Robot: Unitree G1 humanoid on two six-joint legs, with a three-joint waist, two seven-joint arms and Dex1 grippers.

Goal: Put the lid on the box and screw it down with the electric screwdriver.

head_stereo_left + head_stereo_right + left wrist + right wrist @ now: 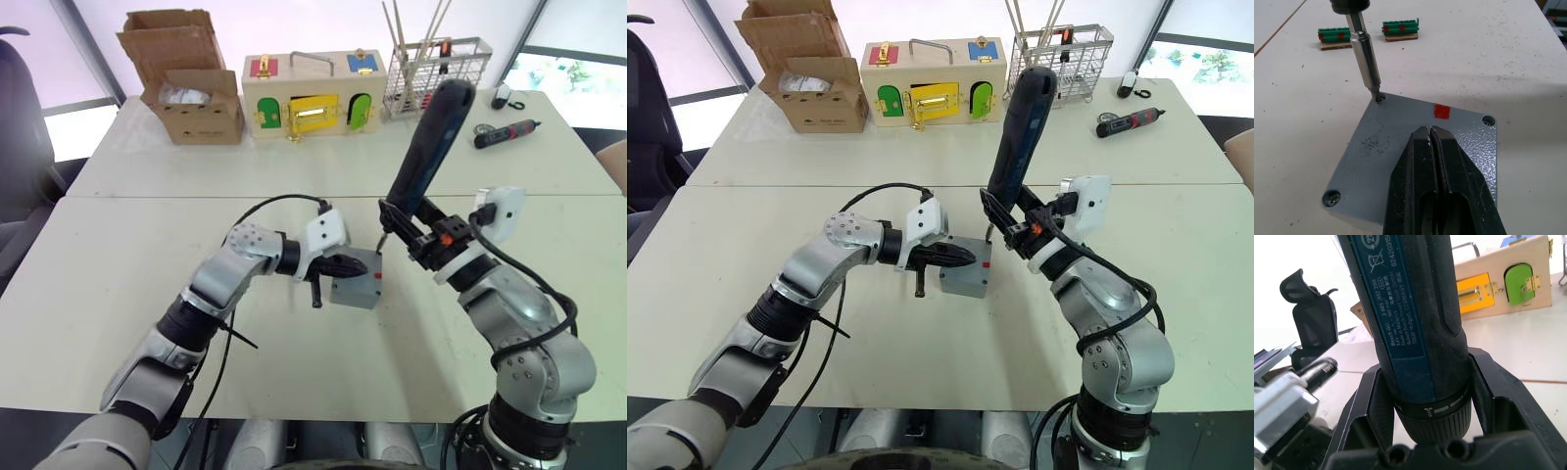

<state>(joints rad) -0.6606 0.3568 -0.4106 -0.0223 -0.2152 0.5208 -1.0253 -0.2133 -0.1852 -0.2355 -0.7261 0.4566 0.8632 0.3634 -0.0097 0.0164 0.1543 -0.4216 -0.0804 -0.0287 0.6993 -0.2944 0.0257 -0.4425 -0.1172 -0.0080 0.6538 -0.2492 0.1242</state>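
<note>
The grey lid [1396, 147], marked with a small red square, sits on the grey box [355, 292] at mid-table. Screws show in two of its corners. My left gripper [1430, 133] is shut, and its joined fingertips rest on top of the lid. My right gripper [411, 233] is shut on the electric screwdriver [431, 142], a thick black and blue cylinder held nearly upright and tilted slightly. The screwdriver's metal bit [1365, 51] stands in the screw hole at the lid's far corner.
Along the back of the table stand an open cardboard box [191, 83], a wooden box with coloured doors [313, 98] and a wire rack [436, 70]. A small black-and-red screwdriver [505, 134] lies at the back right. Two green terminal blocks [1334, 36] lie beyond the box.
</note>
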